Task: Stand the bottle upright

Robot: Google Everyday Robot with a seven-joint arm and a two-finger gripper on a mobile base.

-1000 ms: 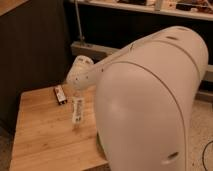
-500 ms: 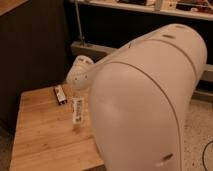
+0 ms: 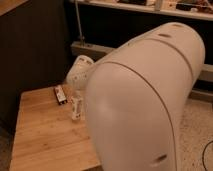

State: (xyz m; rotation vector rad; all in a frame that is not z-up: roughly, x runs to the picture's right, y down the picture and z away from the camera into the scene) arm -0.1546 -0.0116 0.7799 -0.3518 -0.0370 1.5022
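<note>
My jaws (image 3: pixel 78 92) sit left of centre; whether they grip a bottle I cannot tell. They hang above the wooden surface (image 3: pixel 42 135), just beside a dark packet (image 3: pixel 60 94).

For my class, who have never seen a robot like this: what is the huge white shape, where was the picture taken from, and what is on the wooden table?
The big white shape is the robot's own arm, seen very close; the camera's mounting isn't known, but it looks past the arm down at a wooden table. The arm ends in a gripper, its two-finger hand, over the table's far side. Whether the slim whitish shape above the table is part of the gripper itself or a bottle can't be told. Beside it lies a small dark packet.
</note>
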